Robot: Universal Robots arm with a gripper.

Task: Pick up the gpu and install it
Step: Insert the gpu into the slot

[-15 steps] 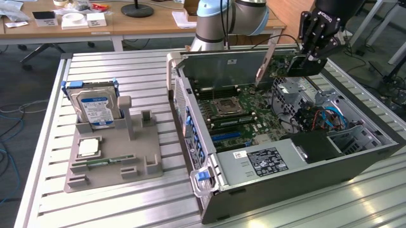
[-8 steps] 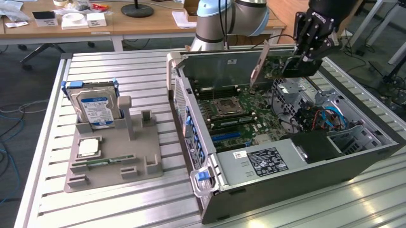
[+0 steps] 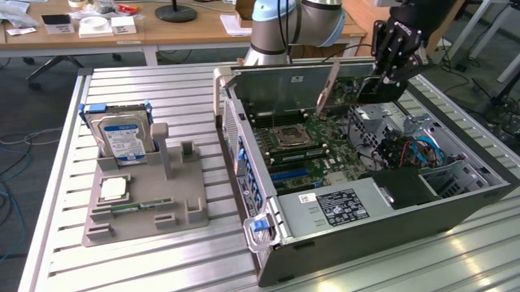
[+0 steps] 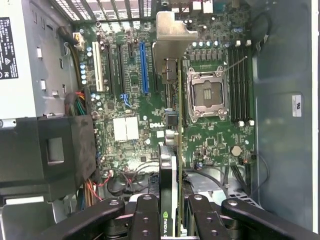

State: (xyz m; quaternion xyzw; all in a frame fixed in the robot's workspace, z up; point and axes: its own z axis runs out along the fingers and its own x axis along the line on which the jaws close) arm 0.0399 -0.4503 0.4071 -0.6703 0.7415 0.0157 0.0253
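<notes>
Setting: robotics lab. Evidence: slotted aluminium tabletop (image 3: 162, 85), robot arm (image 3: 281, 24), open computer case (image 3: 390, 228), cluttered wooden desks (image 3: 191, 33), floor cables (image 3: 16, 143).

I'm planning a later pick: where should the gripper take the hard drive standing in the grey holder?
The hard drive stands upright, flat, its lower part sunk in the grey holder: probably grip its upper half from straight above, squeezing the labelled face and the back.

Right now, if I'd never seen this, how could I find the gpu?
Find the big grey open computer case on the metal table. Over its green motherboard, the gripper pinches the gpu, a thin black card seen edge-on. Unlike the blue-labelled hard drive outside in the holder, it has a silver bracket at its far end.
</notes>
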